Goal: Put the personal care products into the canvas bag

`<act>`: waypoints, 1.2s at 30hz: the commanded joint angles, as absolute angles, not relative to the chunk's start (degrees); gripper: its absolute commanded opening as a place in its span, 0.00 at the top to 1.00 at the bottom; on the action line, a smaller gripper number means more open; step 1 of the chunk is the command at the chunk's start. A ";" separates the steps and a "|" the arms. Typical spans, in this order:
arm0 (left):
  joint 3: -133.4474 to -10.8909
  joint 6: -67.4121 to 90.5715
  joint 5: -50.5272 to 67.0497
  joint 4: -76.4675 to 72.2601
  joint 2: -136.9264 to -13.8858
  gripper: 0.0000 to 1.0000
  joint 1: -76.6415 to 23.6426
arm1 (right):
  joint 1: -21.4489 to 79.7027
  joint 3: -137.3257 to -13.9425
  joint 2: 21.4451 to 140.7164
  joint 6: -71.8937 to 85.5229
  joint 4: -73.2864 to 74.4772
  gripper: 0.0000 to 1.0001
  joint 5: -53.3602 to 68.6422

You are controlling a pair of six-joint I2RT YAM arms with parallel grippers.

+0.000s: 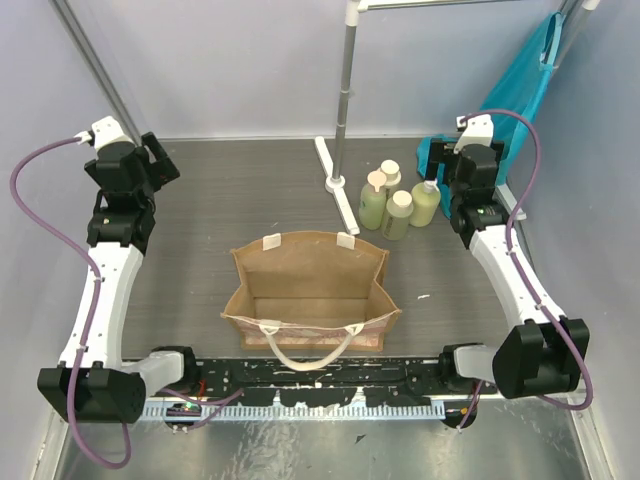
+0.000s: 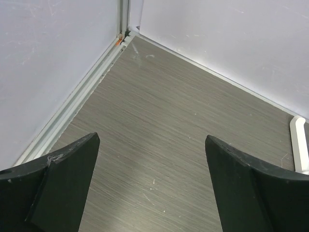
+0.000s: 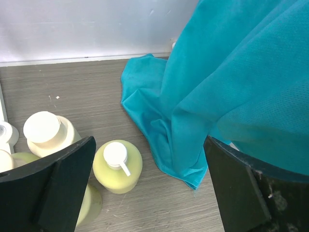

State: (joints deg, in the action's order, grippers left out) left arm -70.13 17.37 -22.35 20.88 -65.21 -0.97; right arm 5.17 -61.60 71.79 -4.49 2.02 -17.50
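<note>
The canvas bag [image 1: 308,262] stands open in the middle of the table, cream handles at its front and back rims. Several personal care products, pale yellow-green bottles with white tops [image 1: 398,214], stand in a cluster behind its right corner. My right gripper [image 1: 452,178] hangs open just right of the cluster; in the right wrist view a pump bottle [image 3: 117,167] stands near the left finger, a flat-capped bottle [image 3: 46,131] further left, and my right gripper [image 3: 149,140] holds nothing. My left gripper [image 1: 158,160] is open at the far left, with only bare table between the jaws of the left gripper [image 2: 152,140].
A teal cloth [image 1: 520,90] hangs at the back right and pools on the table [image 3: 159,106] beside the bottles. A white stand with a metal pole [image 1: 346,90] rises behind the bag, its foot [image 1: 336,185] next to the bottles. Walls close off the back and sides.
</note>
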 commanded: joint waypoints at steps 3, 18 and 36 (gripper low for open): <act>-68.91 13.32 -16.26 13.59 -61.82 0.02 -0.88 | 5.34 -65.16 72.69 -5.41 0.65 0.00 -18.22; -64.47 1.89 8.64 8.53 -56.49 0.02 -0.92 | 5.36 -86.88 83.18 -2.34 22.63 0.00 -20.84; -95.55 9.76 20.46 62.64 -74.17 0.02 -7.39 | 5.49 -111.24 96.56 6.63 56.13 0.03 -13.09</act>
